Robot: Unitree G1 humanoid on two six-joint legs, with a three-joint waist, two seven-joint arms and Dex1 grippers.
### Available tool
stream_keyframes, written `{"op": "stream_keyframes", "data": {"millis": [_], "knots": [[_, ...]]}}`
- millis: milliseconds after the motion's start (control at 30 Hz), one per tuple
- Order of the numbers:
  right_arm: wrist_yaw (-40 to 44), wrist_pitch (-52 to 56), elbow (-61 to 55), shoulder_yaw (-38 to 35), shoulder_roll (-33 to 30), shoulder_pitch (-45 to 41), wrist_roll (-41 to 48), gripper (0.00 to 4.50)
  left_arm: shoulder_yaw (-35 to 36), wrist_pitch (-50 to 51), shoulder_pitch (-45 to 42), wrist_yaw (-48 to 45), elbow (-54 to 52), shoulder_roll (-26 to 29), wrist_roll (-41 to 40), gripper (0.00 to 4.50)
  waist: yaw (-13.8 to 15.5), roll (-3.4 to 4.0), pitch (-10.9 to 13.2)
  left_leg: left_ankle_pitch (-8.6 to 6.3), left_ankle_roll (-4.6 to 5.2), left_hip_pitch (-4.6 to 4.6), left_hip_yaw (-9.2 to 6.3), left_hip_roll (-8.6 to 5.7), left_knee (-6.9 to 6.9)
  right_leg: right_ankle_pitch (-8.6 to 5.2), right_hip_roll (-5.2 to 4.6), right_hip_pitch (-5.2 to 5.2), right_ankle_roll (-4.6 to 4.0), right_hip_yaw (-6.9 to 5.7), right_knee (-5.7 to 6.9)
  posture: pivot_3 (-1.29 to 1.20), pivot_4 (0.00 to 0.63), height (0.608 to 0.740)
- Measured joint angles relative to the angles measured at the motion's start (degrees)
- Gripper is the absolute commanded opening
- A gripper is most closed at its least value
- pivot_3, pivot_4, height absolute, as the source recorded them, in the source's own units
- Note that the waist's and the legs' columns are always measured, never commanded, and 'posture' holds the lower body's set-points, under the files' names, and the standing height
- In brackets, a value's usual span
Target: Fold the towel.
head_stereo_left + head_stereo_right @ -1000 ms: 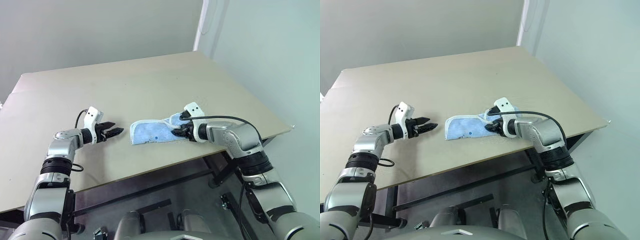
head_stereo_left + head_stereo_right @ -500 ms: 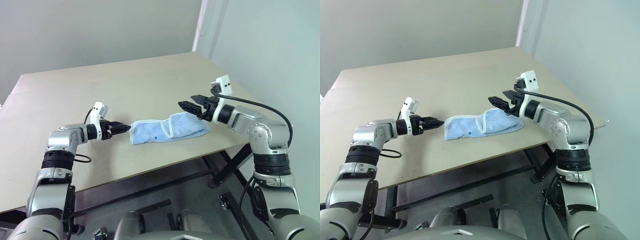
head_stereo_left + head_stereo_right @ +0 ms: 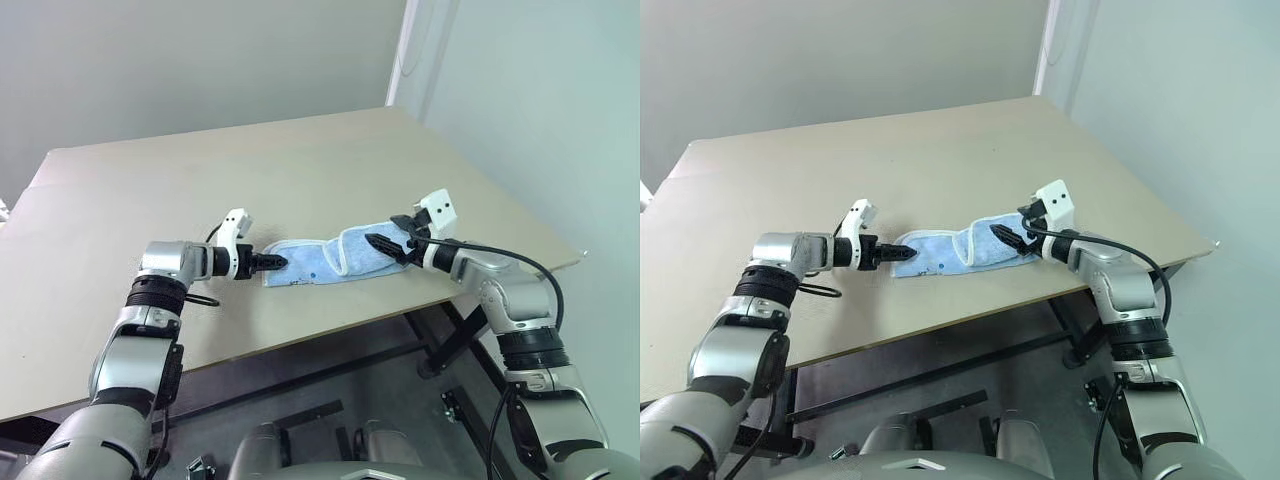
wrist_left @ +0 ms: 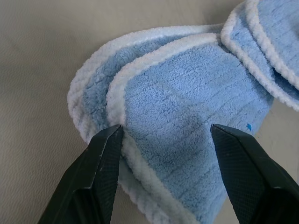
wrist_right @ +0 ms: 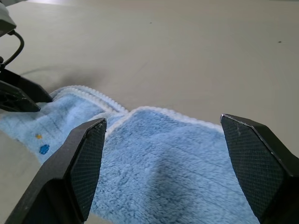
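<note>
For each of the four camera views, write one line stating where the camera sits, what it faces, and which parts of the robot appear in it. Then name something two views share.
Left eye view: on the head, looking down at the table; both arms, left gripper, right gripper.
Right eye view: beside it, same scene.
Left wrist view: on the left wrist, facing the towel end between its open fingers.
Right wrist view: on the right wrist, facing the towel's other end between open fingers.
Shared: every view shows the towel.

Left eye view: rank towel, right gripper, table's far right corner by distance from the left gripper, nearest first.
1. towel: its near end lies right at the left gripper tips.
2. right gripper: open, over the towel's other end, to the right.
3. table's far right corner: far back and right, by the wall.
</note>
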Motion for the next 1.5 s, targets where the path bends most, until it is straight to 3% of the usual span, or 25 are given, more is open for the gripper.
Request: {"op": "stream_keyframes", "data": {"millis": [200, 467, 700, 1233, 1333, 1500], "knots": [[-1.09, 0.02, -0.65, -0.12, 0.05, 0.69, -0.51, 4.09, 1.77, 3.21, -0.98, -0.14, 1.35, -1.28, -1.11, 3.19, -0.07, 0.01, -0.01, -0.02, -0.02, 0.24, -0.04, 0.0, -0.15, 0.0, -0.07, 0.42, 0.0, -0.12, -0.47, 0.0, 0.0, 0.74], [-1.3, 0.46, -1.34, 0.0, 0.06, 1.9, -0.85, 4.09, 4.79, 2.92, -2.0, 0.83, 6.03, 3.73, -1.42, 3.19, -0.35, 0.01, 0.01, -0.01, 0.0, 0.19, -0.02, 0.01, -0.38, 0.0, -0.01, 0.26, 0.0, -0.12, -0.47, 0.0, 0.0, 0.74], [-1.7, 0.48, -1.55, 0.46, 0.61, 1.9, -1.13, 4.09, 3.57, 1.25, -2.1, 0.93, 6.63, 3.26, -0.3, 3.19, -0.28, 0.01, 0.01, -0.02, -0.02, 0.23, 0.03, -0.01, -0.28, 0.01, -0.08, 0.38, 0.0, -0.11, -0.55, 0.0, 0.0, 0.74], [-3.84, 0.97, -1.45, 0.25, 1.07, 1.87, -1.45, 4.09, -2.39, 6.97, 0.21, -2.98, -4.31, -1.47, 0.34, 3.19, 1.61, 0.03, -0.01, -0.08, 0.07, 0.16, 0.05, -0.13, -0.33, -0.01, -0.21, 0.44, 0.01, -0.15, -0.79, 0.0, 0.0, 0.74], [-4.29, 0.97, -0.75, 0.25, 1.04, 1.87, -2.18, 4.13, -3.01, 7.03, 0.49, -3.23, -4.79, -1.51, 0.34, 2.59, 1.55, 0.03, -0.01, -0.08, 0.07, 0.17, 0.05, -0.12, -0.33, -0.01, -0.21, 0.44, 0.01, -0.15, -0.8, 0.0, 0.0, 0.74], [-4.77, 0.97, -0.32, 0.25, 1.07, 1.81, -2.41, 4.13, -2.99, 7.02, 1.15, -3.0, -4.32, -1.35, 0.28, 0.9, 1.47, 0.03, -0.01, -0.08, 0.07, 0.16, 0.05, -0.12, -0.36, -0.01, -0.21, 0.41, 0.01, -0.15, -0.8, 0.0, 0.0, 0.74]]}}
